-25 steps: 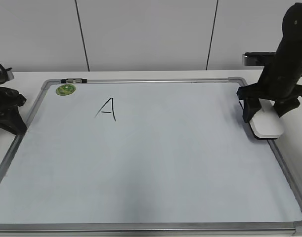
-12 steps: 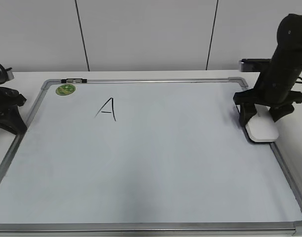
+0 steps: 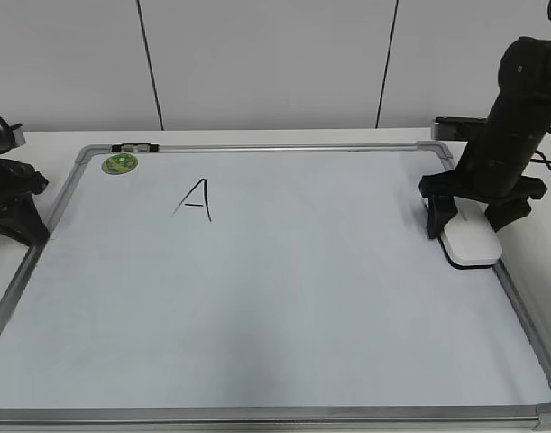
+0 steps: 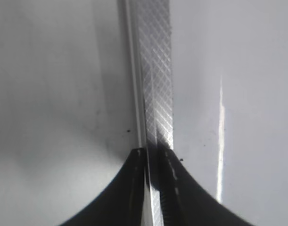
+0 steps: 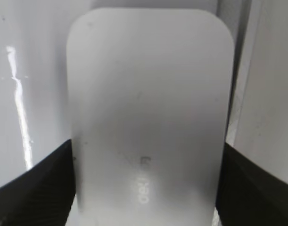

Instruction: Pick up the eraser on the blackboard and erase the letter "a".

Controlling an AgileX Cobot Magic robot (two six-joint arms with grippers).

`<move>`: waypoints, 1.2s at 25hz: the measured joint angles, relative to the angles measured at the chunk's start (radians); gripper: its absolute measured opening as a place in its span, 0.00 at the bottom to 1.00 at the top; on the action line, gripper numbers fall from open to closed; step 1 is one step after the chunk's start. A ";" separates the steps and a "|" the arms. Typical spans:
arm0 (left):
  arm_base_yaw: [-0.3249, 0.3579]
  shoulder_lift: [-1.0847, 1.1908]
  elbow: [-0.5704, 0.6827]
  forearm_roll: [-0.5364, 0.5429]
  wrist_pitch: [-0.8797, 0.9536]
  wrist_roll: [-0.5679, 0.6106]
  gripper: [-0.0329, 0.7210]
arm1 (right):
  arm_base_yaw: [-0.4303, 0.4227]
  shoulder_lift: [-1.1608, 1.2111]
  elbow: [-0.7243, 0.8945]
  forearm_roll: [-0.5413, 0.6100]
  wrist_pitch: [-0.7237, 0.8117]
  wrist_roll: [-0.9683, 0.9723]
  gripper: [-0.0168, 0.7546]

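The near part of the board (image 3: 257, 343) is bare white, right down to the frame along the table's front edge. Farther back, by the right edge, the right gripper (image 3: 471, 225) stands over the eraser (image 3: 472, 244) with a dark finger at each long side, and it is opening to let go of the block; the wrist view shows the eraser (image 5: 151, 108) filling the gap between the two pads. I judge the step in hand to be the release: the fingers are opening, but whether the block is on the surface or off it cannot be told. Toward the far left corner sits the only mark in view, an angular capital letter (image 3: 196, 199), with a green sticker (image 3: 119, 163) beyond it; no small rounded letter shows anywhere. The next move calls for leaving the block by the right edge and drawing the right gripper back. At the left edge the left gripper (image 3: 9, 203) rests over the frame (image 4: 153, 70), its fingers together. No container is present.
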State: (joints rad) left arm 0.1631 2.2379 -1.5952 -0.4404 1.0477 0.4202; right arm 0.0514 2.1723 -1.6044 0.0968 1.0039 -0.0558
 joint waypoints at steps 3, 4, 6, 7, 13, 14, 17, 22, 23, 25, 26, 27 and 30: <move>0.000 0.000 0.000 0.000 0.000 0.000 0.13 | 0.000 0.004 -0.022 0.002 0.022 0.000 0.84; 0.000 0.000 0.000 0.000 0.000 0.000 0.13 | 0.000 0.006 -0.041 0.002 0.042 0.000 0.84; 0.000 0.000 0.000 0.000 0.000 0.000 0.14 | 0.000 0.006 -0.077 0.002 0.085 0.000 0.84; 0.000 0.000 0.000 0.000 0.000 0.000 0.15 | 0.000 0.006 -0.109 -0.005 0.113 0.000 0.84; 0.000 0.000 0.000 -0.008 -0.001 0.000 0.23 | 0.000 0.006 -0.274 -0.050 0.204 0.000 0.83; 0.000 0.000 0.000 -0.018 -0.001 0.000 0.27 | 0.000 0.006 -0.296 -0.050 0.205 0.000 0.83; 0.000 0.001 -0.005 -0.034 -0.001 -0.005 0.43 | 0.000 0.006 -0.352 -0.050 0.212 0.000 0.82; 0.000 -0.001 -0.081 -0.037 0.058 -0.028 0.64 | 0.000 -0.027 -0.363 -0.050 0.217 -0.009 0.79; 0.000 -0.006 -0.106 -0.037 0.085 -0.028 0.65 | 0.000 -0.040 -0.363 -0.050 0.220 -0.009 0.79; 0.000 -0.022 -0.156 -0.037 0.134 -0.034 0.66 | 0.000 -0.074 -0.365 -0.050 0.222 -0.011 0.79; 0.000 -0.030 -0.182 -0.037 0.143 -0.047 0.66 | 0.000 -0.094 -0.366 -0.050 0.223 -0.011 0.79; 0.000 -0.044 -0.201 -0.037 0.147 -0.070 0.66 | 0.000 -0.112 -0.366 -0.050 0.224 -0.012 0.79; 0.000 -0.104 -0.218 -0.037 0.153 -0.119 0.66 | 0.000 -0.181 -0.366 -0.050 0.230 -0.013 0.79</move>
State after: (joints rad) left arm 0.1631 2.1342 -1.8130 -0.4777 1.2012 0.3010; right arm 0.0514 1.9914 -1.9699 0.0465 1.2342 -0.0692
